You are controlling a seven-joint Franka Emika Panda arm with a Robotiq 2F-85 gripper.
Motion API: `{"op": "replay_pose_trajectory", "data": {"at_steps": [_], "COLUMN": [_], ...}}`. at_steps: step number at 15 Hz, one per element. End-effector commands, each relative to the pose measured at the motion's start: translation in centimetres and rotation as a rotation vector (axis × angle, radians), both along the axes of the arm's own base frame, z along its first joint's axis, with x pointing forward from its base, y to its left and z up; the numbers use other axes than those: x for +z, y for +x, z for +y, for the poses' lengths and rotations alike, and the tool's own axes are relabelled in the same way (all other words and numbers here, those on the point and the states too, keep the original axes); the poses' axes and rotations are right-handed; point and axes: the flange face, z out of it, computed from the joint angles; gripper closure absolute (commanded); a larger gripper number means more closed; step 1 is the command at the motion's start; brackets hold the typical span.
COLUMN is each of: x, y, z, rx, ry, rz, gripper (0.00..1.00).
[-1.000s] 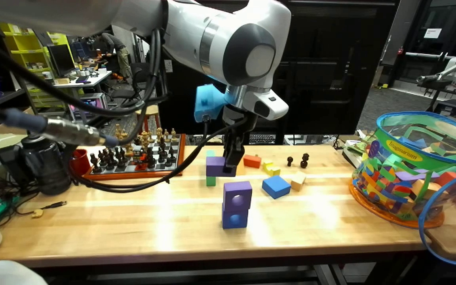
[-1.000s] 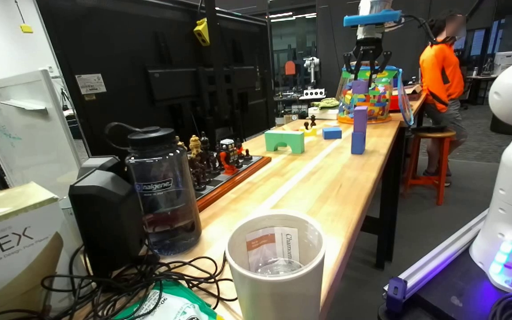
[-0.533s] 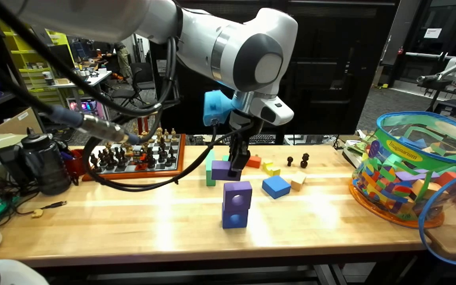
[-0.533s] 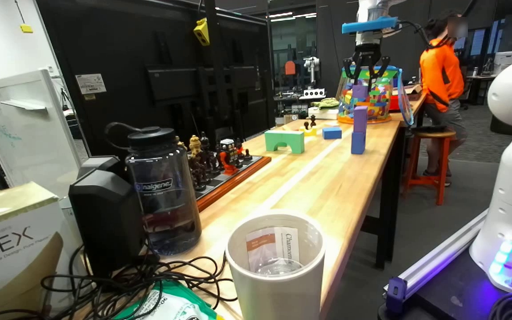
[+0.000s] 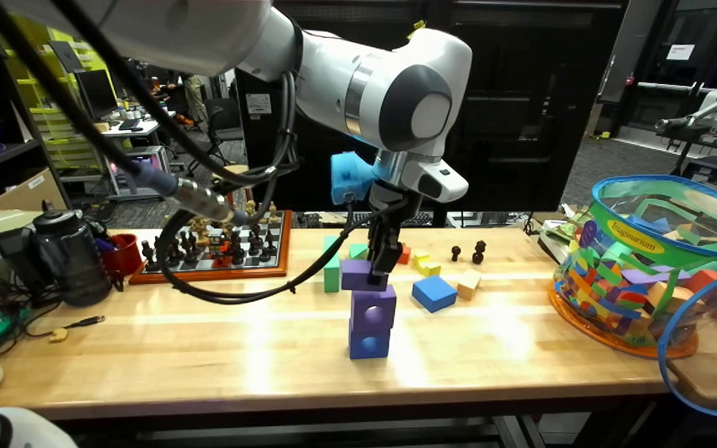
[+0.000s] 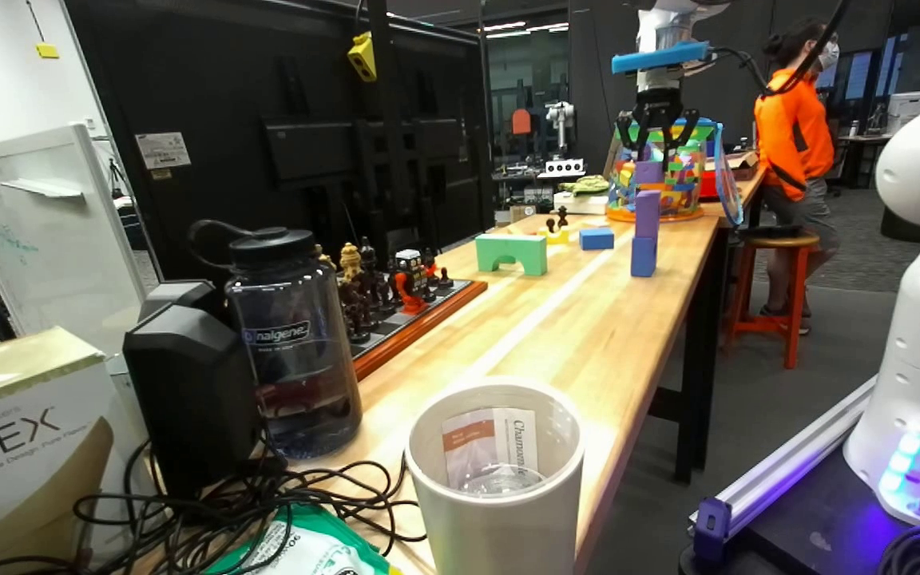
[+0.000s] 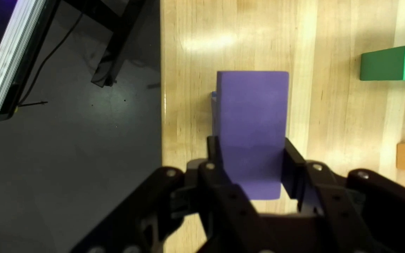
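My gripper [image 5: 382,274] is shut on a purple block [image 5: 358,275], with one finger on each side of it; this shows clearly in the wrist view, with the gripper [image 7: 249,144] and the block [image 7: 253,109]. The held block is level, just above a two-block stack. The stack is an upright purple block [image 5: 373,311] on a blue block [image 5: 369,343], each with a round hollow in its face. In an exterior view a thin gap seems to part the held block [image 6: 648,172] from the stack's top [image 6: 647,214]. From the wrist the held block hides most of the stack.
A green arch block [image 6: 512,254], a flat blue block [image 5: 434,294], a wooden block [image 5: 469,284] and a yellow block [image 5: 427,264] lie behind the stack. A chessboard [image 5: 209,274], a bottle [image 6: 292,343] and a clear block bin [image 5: 629,249] stand on the table.
My gripper and the held purple block have moved down and, in an exterior view, rightward, until the block lies over the stack. The stack and the other blocks have not moved.
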Motion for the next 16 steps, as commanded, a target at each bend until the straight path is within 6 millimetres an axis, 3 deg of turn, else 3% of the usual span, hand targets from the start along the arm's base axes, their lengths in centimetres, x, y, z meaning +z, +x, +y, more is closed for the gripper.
{"op": "replay_pose_trajectory", "data": {"at_steps": [1, 16], "x": [0.3, -0.8], "y": [0.3, 1.2], "z": [-0.7, -0.4], "rx": [0.002, 0.024], "ry": [-0.025, -0.038], "rz": [0.013, 0.023], "gripper": [0.84, 0.84]}}
